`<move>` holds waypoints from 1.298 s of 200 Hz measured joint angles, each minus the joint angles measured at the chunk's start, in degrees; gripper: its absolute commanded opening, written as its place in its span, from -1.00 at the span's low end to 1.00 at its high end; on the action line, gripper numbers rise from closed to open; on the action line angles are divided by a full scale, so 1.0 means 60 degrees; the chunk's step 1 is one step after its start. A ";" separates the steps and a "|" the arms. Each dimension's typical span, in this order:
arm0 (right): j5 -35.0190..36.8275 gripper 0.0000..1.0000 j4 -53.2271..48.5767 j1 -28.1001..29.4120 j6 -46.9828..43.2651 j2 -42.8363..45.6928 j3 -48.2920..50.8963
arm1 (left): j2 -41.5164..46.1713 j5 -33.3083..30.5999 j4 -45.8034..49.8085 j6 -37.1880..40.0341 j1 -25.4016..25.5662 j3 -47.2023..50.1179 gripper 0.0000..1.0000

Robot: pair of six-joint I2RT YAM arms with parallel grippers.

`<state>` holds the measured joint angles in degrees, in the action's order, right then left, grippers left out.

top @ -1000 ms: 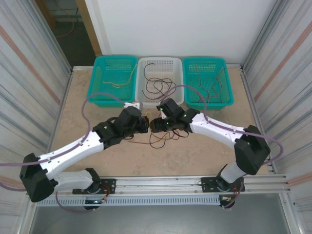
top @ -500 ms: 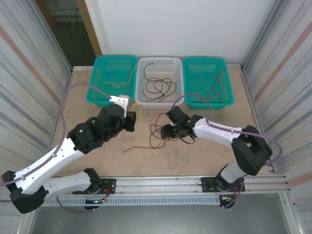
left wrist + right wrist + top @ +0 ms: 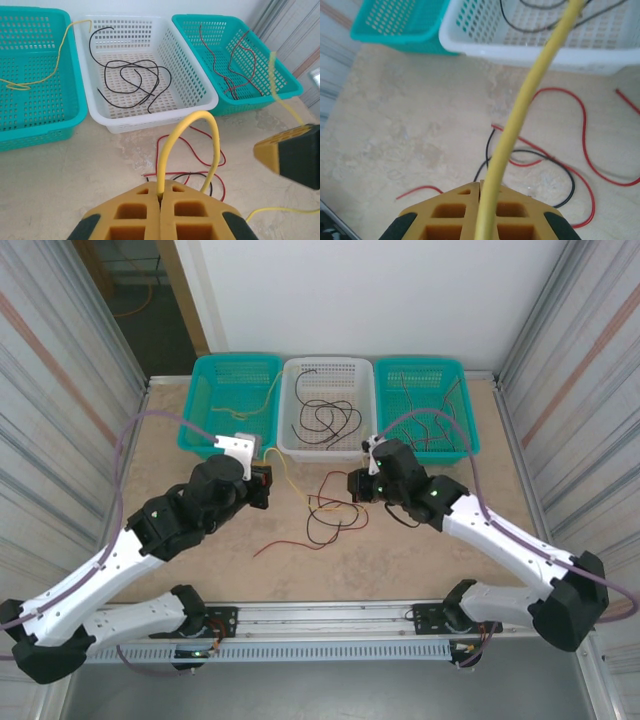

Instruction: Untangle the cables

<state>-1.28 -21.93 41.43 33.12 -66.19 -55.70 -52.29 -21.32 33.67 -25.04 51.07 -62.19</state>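
1. My left gripper [image 3: 160, 189] is shut. Its pads pinch the yellow cable [image 3: 192, 116], which rises out of them in a tall arch and drops back down just beside them.
2. My right gripper [image 3: 480, 190] is shut too, on that same yellow cable (in its wrist view the strand runs straight out of the pads toward the far edge).
3. Both grippers hang over the middle of the tabletop [image 3: 300, 575], just on the near side of the white basket [image 3: 165, 117]. The left one is toward the left edge and the right one toward the right edge. The yellow cable spans the gap between them, so its long axis lies roughly parallel to the far edge.
4. The red cable [image 3: 585, 130] and the black cable [image 3: 567, 172] lie looped over each other on the tabletop. They are below the two grippers and a little to the near side of the span. I cannot tell whether the yellow strand threads through any of their loops.
5. Along the far edge, the left teal basket [image 3: 40, 137] holds a yellow strand, the white basket holds black ones and the right teal basket [image 3: 260, 102] holds red ones.
6. My judgement is that this yellow cable belongs in the left teal basket at the far-left corner, which is nearer my left arm. The coming move therefore depends on the pile lying below and nearward of the span (up and away from it should free the strand). After that, the left side is better placed to carry it over.
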 measured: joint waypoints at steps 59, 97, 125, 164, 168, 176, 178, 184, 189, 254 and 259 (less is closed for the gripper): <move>-0.0965 0.19 -0.0153 -0.1698 -0.0062 0.0554 -0.0809 | 0.0790 0.0113 0.0419 -0.0040 -0.0117 0.0998 -1.00; -0.1304 0.41 -0.0226 -0.1723 -0.0095 0.0160 -0.1209 | 0.1388 0.0047 0.0481 -0.0149 -0.0120 0.1300 -1.00; -0.1552 0.48 -0.0113 -0.1647 0.0098 0.0164 -0.1035 | 0.1574 -0.0142 0.0415 -0.0226 -0.0127 0.1297 -1.00; -0.1778 0.59 0.0186 -0.0284 0.0605 0.0175 -0.0288 | 0.1581 -0.0251 0.0117 -0.0368 -0.0127 0.1293 -1.00; -0.1752 0.58 0.0193 -0.0138 0.0645 0.0175 -0.0215 | 0.1585 -0.0262 0.0069 -0.0372 -0.0127 0.1290 -1.00; -0.1716 0.58 0.0244 0.0164 0.0805 0.0178 -0.0047 | 0.1614 -0.0306 -0.0018 -0.0382 -0.0127 0.1290 -1.00; -0.1698 0.58 0.0262 0.0226 0.0863 0.0178 -0.0004 | 0.1625 -0.0321 -0.0055 -0.0382 -0.0127 0.1290 -1.00; -0.1628 0.58 0.0317 0.0368 0.0987 0.0182 0.0131 | 0.1661 -0.0331 -0.0124 -0.0401 -0.0127 0.1290 -1.00; -0.1537 0.59 0.0372 0.0433 0.1100 0.0186 0.0233 | 0.1708 -0.0372 -0.0189 -0.0412 -0.0127 0.1290 -1.00; -0.1260 0.56 0.1381 0.0495 0.2299 0.0291 0.0922 | 0.2149 -0.0459 -0.1078 -0.0510 -0.0127 0.1286 -1.00; -0.1290 0.56 0.1512 0.0495 0.2397 0.0259 0.0922 | 0.2160 -0.0459 -0.1107 -0.0514 -0.0127 0.1286 -1.00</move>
<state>-9.02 -12.86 44.40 47.51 -64.64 -50.17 -39.33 -24.08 27.03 -28.12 50.30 -54.48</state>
